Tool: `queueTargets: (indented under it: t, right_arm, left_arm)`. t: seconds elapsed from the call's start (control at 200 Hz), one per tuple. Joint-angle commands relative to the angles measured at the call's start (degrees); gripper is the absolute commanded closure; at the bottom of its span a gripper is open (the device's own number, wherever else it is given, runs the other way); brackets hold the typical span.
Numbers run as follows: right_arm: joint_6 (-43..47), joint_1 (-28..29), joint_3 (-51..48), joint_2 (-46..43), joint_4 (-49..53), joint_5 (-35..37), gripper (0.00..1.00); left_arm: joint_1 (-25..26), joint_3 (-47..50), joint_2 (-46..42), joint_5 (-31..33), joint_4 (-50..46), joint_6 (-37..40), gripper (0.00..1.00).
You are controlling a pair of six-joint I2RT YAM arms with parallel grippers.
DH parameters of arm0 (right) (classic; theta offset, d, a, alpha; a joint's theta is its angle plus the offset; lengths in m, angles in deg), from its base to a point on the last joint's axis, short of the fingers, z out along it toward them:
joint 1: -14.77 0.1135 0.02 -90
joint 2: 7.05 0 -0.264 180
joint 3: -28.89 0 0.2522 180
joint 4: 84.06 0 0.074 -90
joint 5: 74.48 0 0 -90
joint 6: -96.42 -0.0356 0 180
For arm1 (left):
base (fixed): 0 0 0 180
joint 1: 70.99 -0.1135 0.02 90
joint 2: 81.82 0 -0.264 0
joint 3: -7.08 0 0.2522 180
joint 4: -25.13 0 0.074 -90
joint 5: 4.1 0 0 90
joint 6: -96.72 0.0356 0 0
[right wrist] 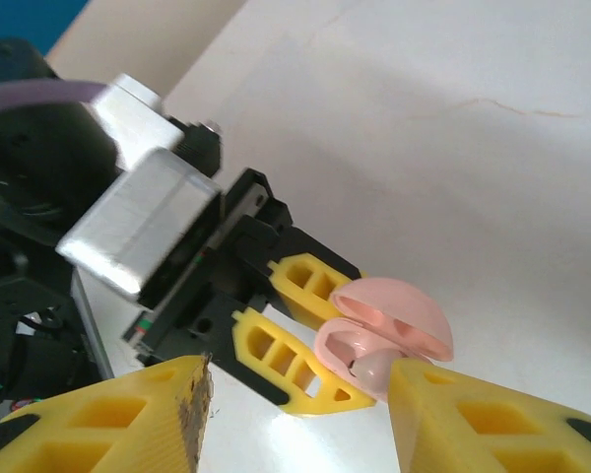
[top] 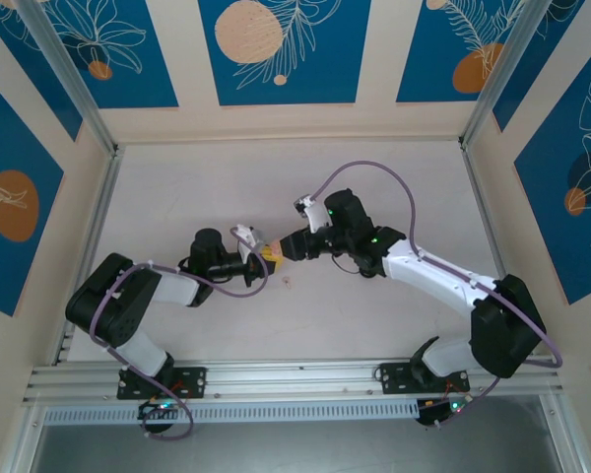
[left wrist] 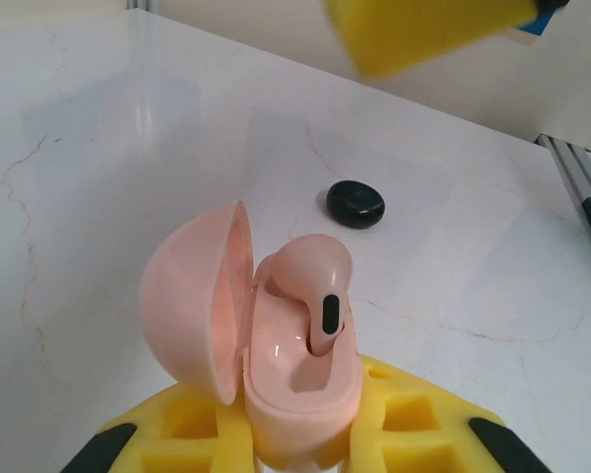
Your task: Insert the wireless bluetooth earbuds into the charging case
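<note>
My left gripper (left wrist: pixel 297 434) is shut on the base of an open pale pink charging case (left wrist: pixel 276 365), whose lid (left wrist: pixel 192 296) is swung to the left. One pink earbud (left wrist: pixel 315 286) stands in the case's right-hand slot, stem down and head sticking out. The slot beside it looks bare. In the right wrist view the same case (right wrist: pixel 389 315) sits between the left arm's yellow fingers (right wrist: pixel 291 360). My right gripper (right wrist: pixel 300 394) is open, and its fingers are clear above the earbud (right wrist: pixel 372 371). From above, both grippers (top: pixel 266 254) (top: pixel 284 250) meet tip to tip at mid-table.
A black round case (left wrist: pixel 355 204) lies shut on the white table (left wrist: pixel 128 197) beyond the pink case. One blurred yellow finger (left wrist: pixel 433 30) of the right arm hangs above. A metal rail (top: pixel 295 379) runs along the near edge, and walls enclose the table.
</note>
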Motion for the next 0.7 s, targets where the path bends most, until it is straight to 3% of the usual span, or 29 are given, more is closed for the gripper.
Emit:
queueTargets:
  t: [0.0,0.145,0.375,0.695]
  right_arm:
    - [-1.97,-1.49,0.30,-2.52,1.35,-5.06,0.50]
    - [-2.86,-3.53,-0.20,-4.00,2.30,-11.85,0.53]
    - [-7.20,-4.13,1.77,-0.60,7.27,-15.27,0.60]
    - [-11.63,-2.46,1.51,1.59,6.48,-14.11,0.71]
  left_arm:
    - [0.46,0.06,-1.34,-3.42,2.69,3.08,0.83]
    - [0.45,1.95,-0.95,-4.82,8.64,4.00,0.83]
    - [0.40,2.34,-0.95,-4.97,9.79,4.15,0.84]
    - [0.43,2.07,-1.50,-4.44,8.12,4.54,0.84]
